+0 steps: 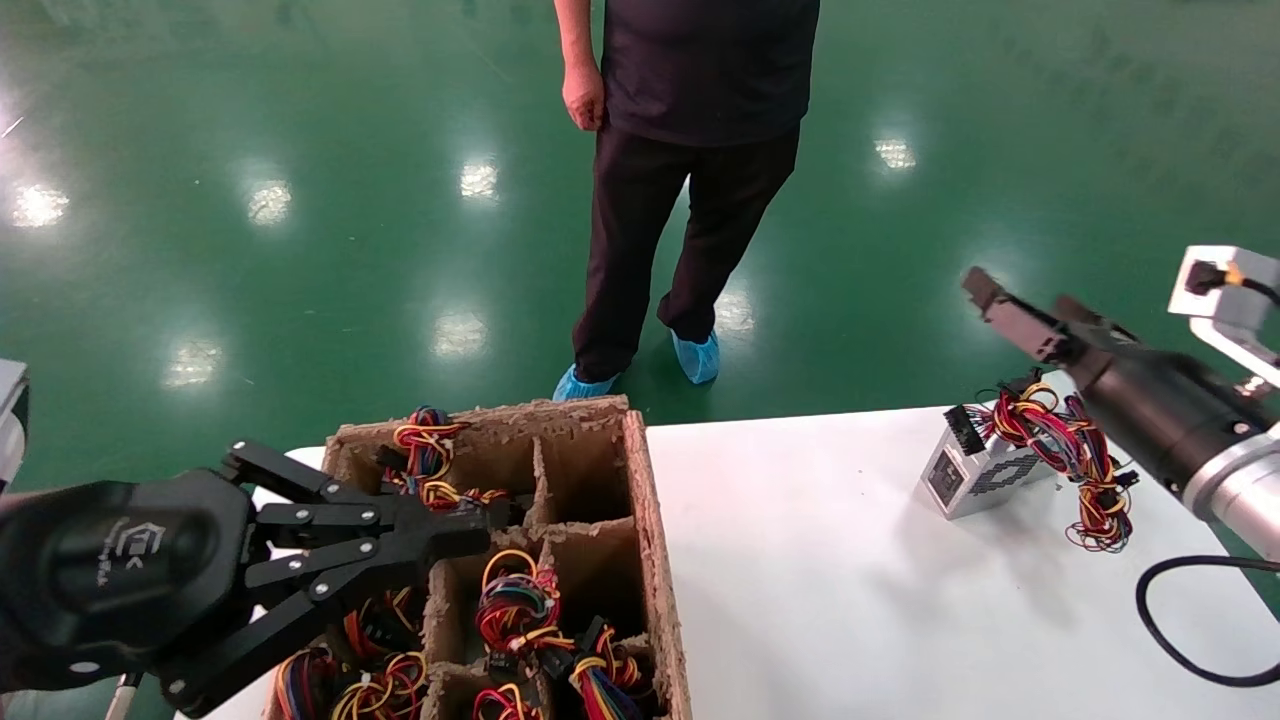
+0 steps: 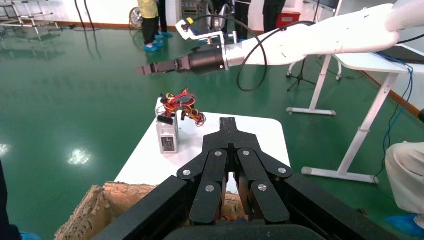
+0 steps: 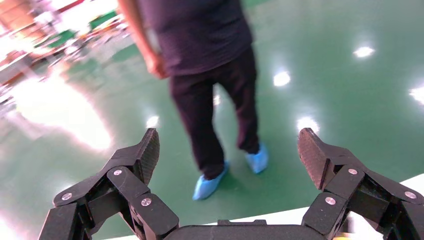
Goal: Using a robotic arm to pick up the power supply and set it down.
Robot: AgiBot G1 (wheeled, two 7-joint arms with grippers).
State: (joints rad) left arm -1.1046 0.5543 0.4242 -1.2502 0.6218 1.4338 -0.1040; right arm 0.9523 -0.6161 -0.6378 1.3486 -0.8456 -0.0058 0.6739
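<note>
The power supply [image 1: 975, 470] is a small silver-grey box standing on the white table [image 1: 820, 580] at the right, its bundle of coloured wires [image 1: 1065, 445] spilling to its right. The left wrist view shows the power supply [image 2: 167, 137] upright near the table's far corner. My right gripper [image 1: 1015, 300] hangs above and just behind it, apart from it, open with nothing between its pads [image 3: 150, 150]; in its wrist view the right gripper [image 3: 227, 145] faces the floor beyond the table. My left gripper [image 1: 500, 515] is shut and empty over the brown tray.
A brown fibre tray [image 1: 655, 540] of square cells holds several wire bundles at the table's left end. A person in dark clothes [image 1: 690, 150] stands just beyond the table. A black cable [image 1: 1160, 620] hangs in a loop from my right arm.
</note>
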